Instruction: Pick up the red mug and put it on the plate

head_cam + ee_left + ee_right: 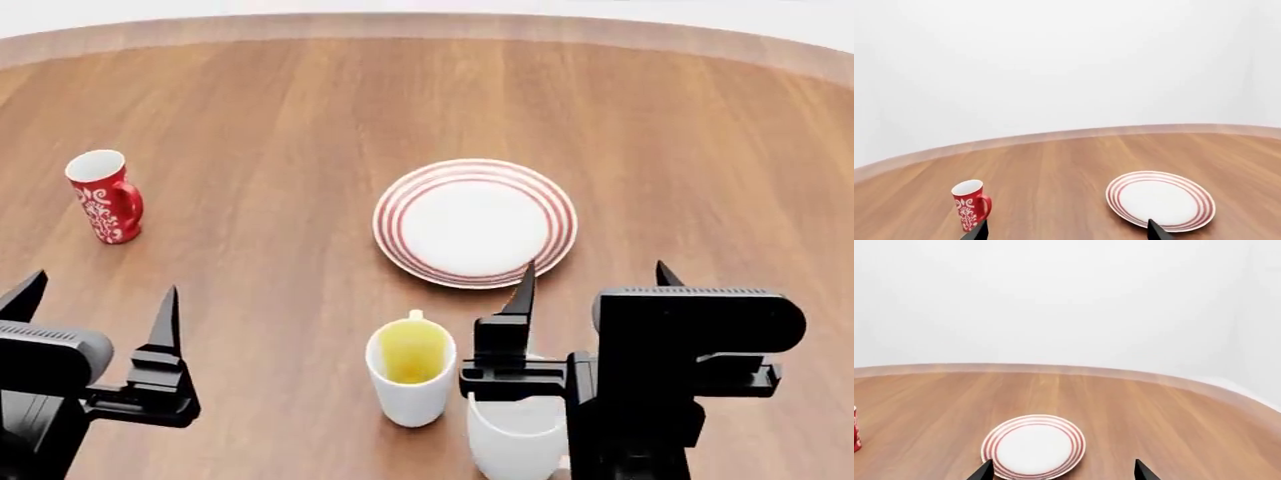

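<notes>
The red mug [106, 196] with white floral pattern stands upright at the left of the wooden table; it also shows in the left wrist view [971, 204] and as a sliver at the right wrist view's edge [856, 435]. The plate [475, 222] with red rings lies in the middle, empty; it shows in both wrist views [1160, 201] [1033, 446]. My left gripper [96, 300] is open and empty, near the table's front, short of the mug. My right gripper [594, 278] is open and empty, near the plate's front edge.
A white mug with yellow inside [411, 368] and a larger plain white mug [515, 435] stand at the front, close to my right arm. The round table's far edge [427, 22] curves across the back.
</notes>
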